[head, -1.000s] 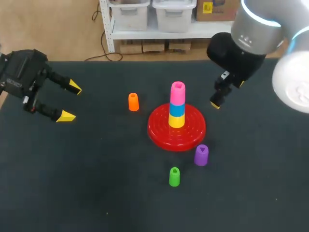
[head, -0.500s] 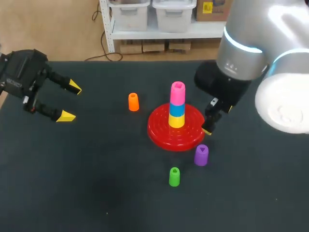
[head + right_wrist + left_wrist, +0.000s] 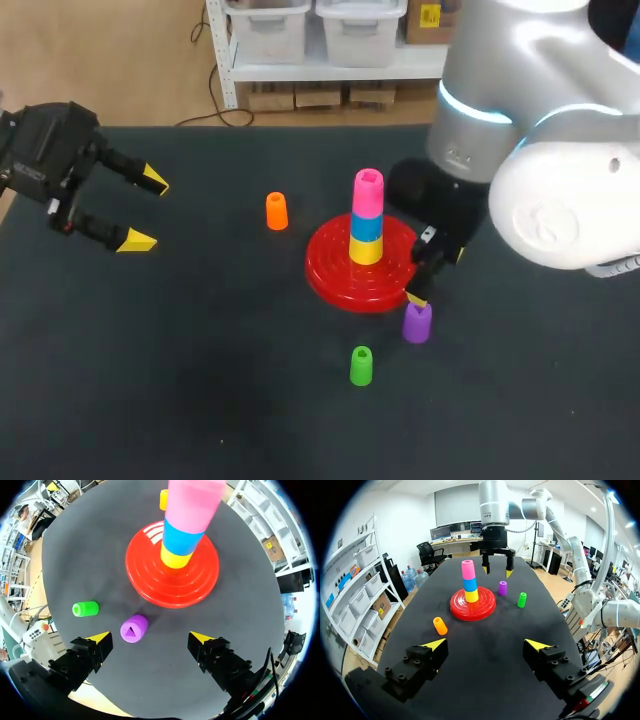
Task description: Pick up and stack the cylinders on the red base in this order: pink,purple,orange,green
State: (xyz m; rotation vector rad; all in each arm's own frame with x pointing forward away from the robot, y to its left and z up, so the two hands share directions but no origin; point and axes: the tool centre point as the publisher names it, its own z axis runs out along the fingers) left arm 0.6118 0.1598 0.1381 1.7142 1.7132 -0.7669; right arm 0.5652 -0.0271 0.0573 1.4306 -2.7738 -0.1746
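1. Farthest left: left gripper (image 3: 143, 210), spread wide, holding nothing, well apart from every piece. Leave parked; no part in this step.
2. Ahead of left gripper, nearest piece to it: orange cylinder (image 3: 276, 211), upright on the table (image 3: 200, 380), near the base but not touching. Third in order, so ignore for now.
3. Straight ahead of right gripper (image 3: 150, 637): red base (image 3: 150, 587) carrying yellow cylinder (image 3: 176, 557), blue cylinder (image 3: 187, 535), then pink cylinder (image 3: 192, 505) on top. Judged: pink done, purple next.
4. Outside right gripper's span, beyond one finger: green cylinder (image 3: 86, 609), standing alone. Last in order; avoid clipping it.
5. Between right gripper's fingers: purple cylinder (image 3: 134, 628), upright, top hole showing, touched by neither finger, nearer the green-side finger. Near the base rim, apart from it.
6. Right gripper itself: wide open, empty, poised over purple; height above it hard to judge.
   - Shift sideways first to centre purple, for contact from both sides at once; otherwise expect a nudge or tip.
   - Descend straight, close gently around mid-height.
   - Lift clear above pink's top before crossing to the stack.
   - Keep upright, align over pink, lower slowly, release only once seated.
   - Avoid any side contact with that tall, narrow stack.
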